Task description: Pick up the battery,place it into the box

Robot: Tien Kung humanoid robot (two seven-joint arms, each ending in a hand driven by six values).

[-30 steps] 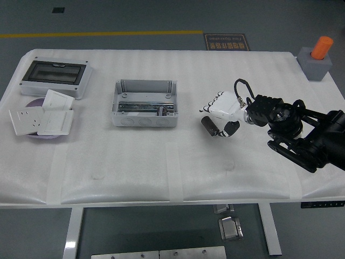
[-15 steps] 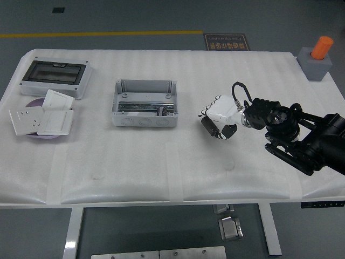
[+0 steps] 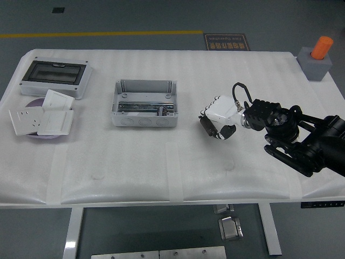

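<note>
The battery point(image 3: 207, 125), a small dark cylinder, is sitting right at the robot hand's fingertips, over on the right half of the table point(image 3: 161, 162); the right robot hand point(image 3: 218, 116) is coming in from the right on its black arm point(image 3: 302, 140), and its white fingers point(image 3: 211, 109) are curling down around the battery with the thumb tucking in underneath on the near side; looks to me like it's clamping on the battery, though I can't really tell whether the battery is lifting off the padding or still resting on it.

The box point(image 3: 144, 103) is the open grey enclosure sitting left of the hand, well apart from it, roughly mid-table; it's lying lid-off with a metal rail and some small dark bit showing inside; nothing is touching it.

Other stuff hanging around: a grey enclosure with a dark see-through cover point(image 3: 55, 77) is sitting at the far left corner; just in front of it a few white wall-socket plates point(image 3: 43, 117) are piling on top of a purple disc point(image 3: 33, 105); at the far right corner a grey block point(image 3: 315, 66) is sticking up with an orange cylinder point(image 3: 323, 47) standing on it.

The table is wearing a white foam sheet; the left arm isn't showing anywhere.
</note>
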